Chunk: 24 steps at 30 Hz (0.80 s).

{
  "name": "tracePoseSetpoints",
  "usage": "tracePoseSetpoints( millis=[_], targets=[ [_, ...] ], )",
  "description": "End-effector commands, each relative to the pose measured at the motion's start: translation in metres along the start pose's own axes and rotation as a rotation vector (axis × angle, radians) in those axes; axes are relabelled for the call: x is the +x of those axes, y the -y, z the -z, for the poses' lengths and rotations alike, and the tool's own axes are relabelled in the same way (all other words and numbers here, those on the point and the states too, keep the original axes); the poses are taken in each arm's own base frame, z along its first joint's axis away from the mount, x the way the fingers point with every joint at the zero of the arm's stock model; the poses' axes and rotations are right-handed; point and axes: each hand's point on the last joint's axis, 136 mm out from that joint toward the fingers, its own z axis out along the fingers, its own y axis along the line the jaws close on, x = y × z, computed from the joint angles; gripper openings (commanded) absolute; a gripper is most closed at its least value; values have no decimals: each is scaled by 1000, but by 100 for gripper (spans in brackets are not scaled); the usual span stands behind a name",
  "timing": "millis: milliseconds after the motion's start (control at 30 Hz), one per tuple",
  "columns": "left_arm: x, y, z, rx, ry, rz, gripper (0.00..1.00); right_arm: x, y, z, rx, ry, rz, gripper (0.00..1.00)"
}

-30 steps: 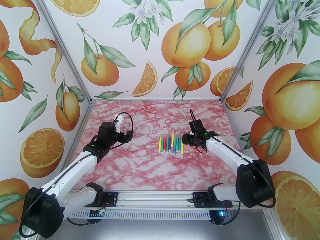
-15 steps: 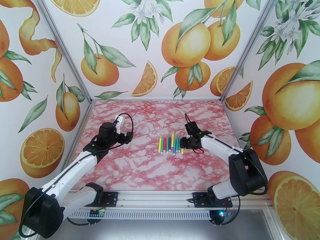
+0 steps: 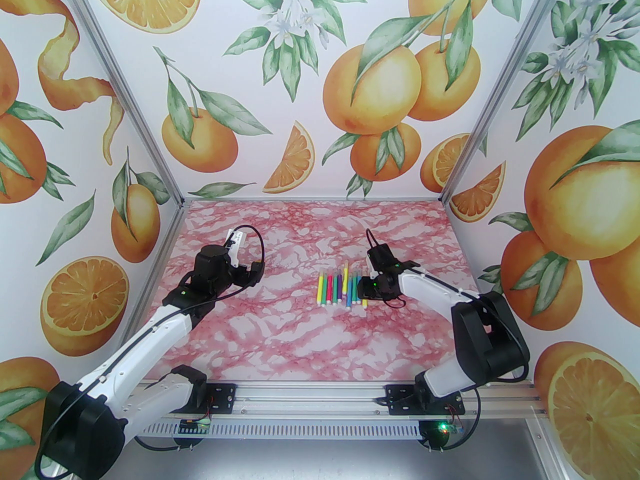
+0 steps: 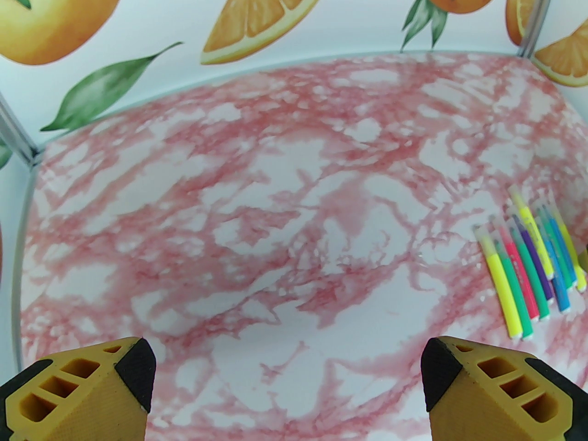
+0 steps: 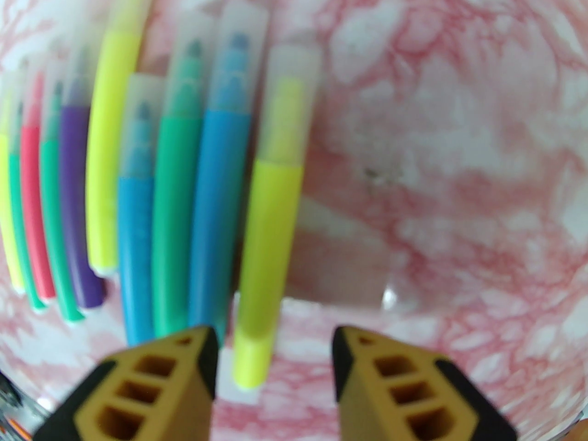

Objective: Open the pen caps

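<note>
Ten pens (image 3: 342, 288) lie rowed right of centre, pen caps (image 5: 239, 62) all on; right gripper (image 5: 274, 352) stands spread astride the rightmost yellow pen (image 5: 271, 228) (touching neither pad), left gripper (image 4: 287, 361) gapes wide, left of centre.

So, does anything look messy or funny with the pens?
Only a little. The pens lie in a neat row, caps on, but one yellow pen in the middle sits farther back than its neighbours. Nothing looks spilled or broken.
</note>
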Motion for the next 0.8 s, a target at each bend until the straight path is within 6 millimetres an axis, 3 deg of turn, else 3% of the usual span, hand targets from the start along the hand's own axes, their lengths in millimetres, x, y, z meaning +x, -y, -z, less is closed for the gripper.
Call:
tracePoseSetpoints(
  millis=[0, 300, 767],
  targets=[
    [-16, -2, 10, -11, 53, -2, 100, -1, -6, -1, -11, -29, 2, 43],
    [-20, -4, 18, -17, 81, -2, 100, -2, 2, -1, 65, -76, 6, 40],
    [-15, -2, 13, -7, 78, 16, 100, -4, 13, -9, 150, -145, 44, 40]
  ],
)
